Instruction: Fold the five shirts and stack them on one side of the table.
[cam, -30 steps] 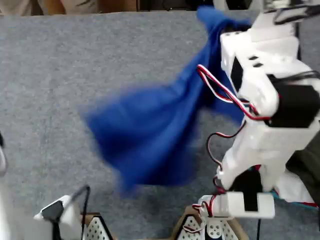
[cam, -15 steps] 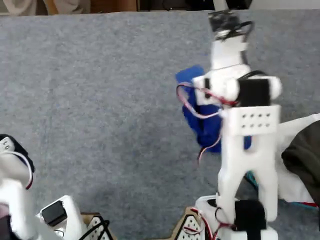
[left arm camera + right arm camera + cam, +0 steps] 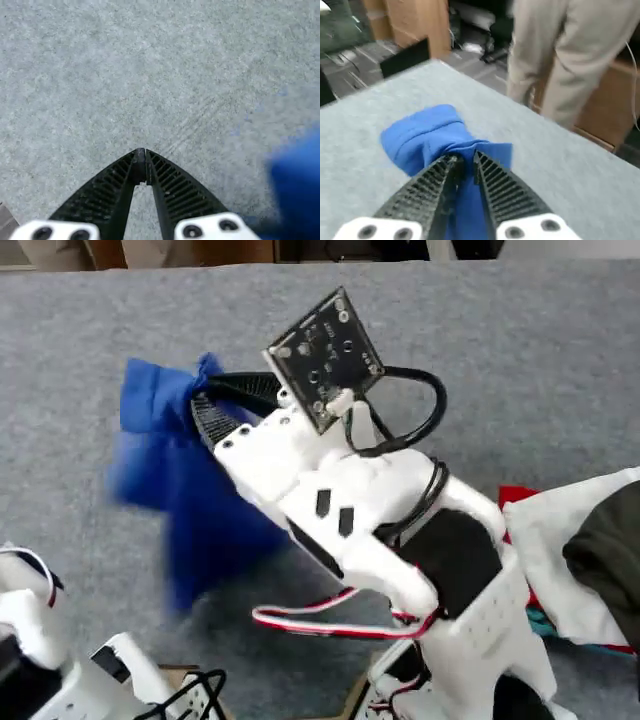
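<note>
Right gripper: jaws nearly closed, pinching a bunched fold of the blue shirt (a lump of it pokes out past the tips). The rest hangs below the jaws. Left gripper: tips meeting, nothing between them, grey table beneath.

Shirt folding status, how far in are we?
Done: nothing sits folded or stacked on the table yet. In hand: the right gripper is shut on the blue shirt, which hangs bunched from it. The left gripper is shut and empty. Left: that shirt, plus the crumpled pile at the table's right edge.
</note>
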Controlling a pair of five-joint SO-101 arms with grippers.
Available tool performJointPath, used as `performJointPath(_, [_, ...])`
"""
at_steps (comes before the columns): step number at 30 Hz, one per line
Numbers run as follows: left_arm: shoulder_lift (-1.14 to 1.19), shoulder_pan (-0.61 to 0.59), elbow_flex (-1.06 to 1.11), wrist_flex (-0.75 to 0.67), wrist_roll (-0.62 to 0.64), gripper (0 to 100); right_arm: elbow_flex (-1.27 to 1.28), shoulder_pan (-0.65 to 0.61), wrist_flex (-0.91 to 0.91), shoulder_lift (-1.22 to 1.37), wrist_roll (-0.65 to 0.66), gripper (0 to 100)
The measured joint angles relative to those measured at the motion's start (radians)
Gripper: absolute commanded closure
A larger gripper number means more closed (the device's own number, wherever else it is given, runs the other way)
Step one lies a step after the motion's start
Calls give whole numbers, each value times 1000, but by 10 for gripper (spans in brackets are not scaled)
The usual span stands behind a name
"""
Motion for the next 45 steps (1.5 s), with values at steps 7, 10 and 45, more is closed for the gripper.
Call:
performJointPath(7, [-150, -3, 86, 0, 0, 981, 209, 206, -11, 44, -26, 994])
performJointPath(10, [-192, 0, 160, 0, -21, 981, 350, 262, -46, 46, 29, 994])
performJointPath(45, [872, 364, 28, -2, -54, 857, 957, 620, -528, 17, 459, 810])
